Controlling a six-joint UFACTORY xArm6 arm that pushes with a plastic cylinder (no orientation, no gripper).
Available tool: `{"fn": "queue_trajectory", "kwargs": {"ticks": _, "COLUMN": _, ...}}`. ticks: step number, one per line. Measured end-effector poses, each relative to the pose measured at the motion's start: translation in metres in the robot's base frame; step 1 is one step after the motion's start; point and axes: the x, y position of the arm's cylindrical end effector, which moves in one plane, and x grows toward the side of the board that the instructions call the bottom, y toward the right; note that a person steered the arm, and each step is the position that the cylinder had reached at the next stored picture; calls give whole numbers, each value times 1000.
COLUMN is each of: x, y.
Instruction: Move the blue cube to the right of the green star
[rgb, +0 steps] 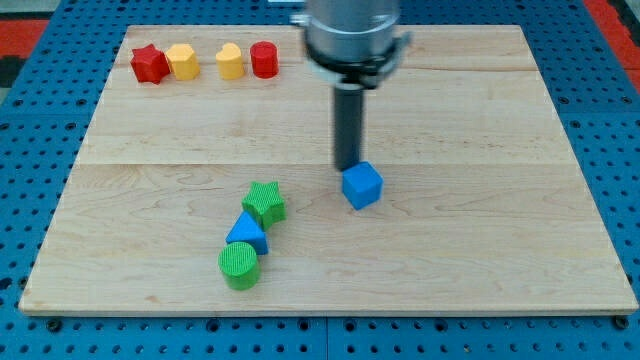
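The blue cube sits near the middle of the wooden board, to the right of the green star with a gap of about a block and a half between them. My tip is at the cube's upper left corner, touching or almost touching it. The rod comes down from the arm's grey body at the view's top.
A blue triangular block and a green cylinder lie just below the star, touching in a diagonal line. A red star, two yellow blocks and a red cylinder line the top left. The board rests on a blue pegboard.
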Motion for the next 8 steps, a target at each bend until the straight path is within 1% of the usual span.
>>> {"fn": "queue_trajectory", "kwargs": {"ticks": 1, "x": -9, "y": 37}}
{"fn": "queue_trajectory", "kwargs": {"ticks": 2, "x": 19, "y": 6}}
{"fn": "queue_trajectory", "kwargs": {"ticks": 3, "x": 42, "y": -50}}
{"fn": "queue_trajectory", "kwargs": {"ticks": 4, "x": 39, "y": -3}}
{"fn": "queue_trajectory", "kwargs": {"ticks": 5, "x": 66, "y": 54}}
{"fn": "queue_trajectory", "kwargs": {"ticks": 6, "x": 83, "y": -13}}
{"fn": "queue_trajectory", "kwargs": {"ticks": 7, "x": 84, "y": -81}}
{"fn": "queue_trajectory", "kwargs": {"ticks": 8, "x": 81, "y": -77}}
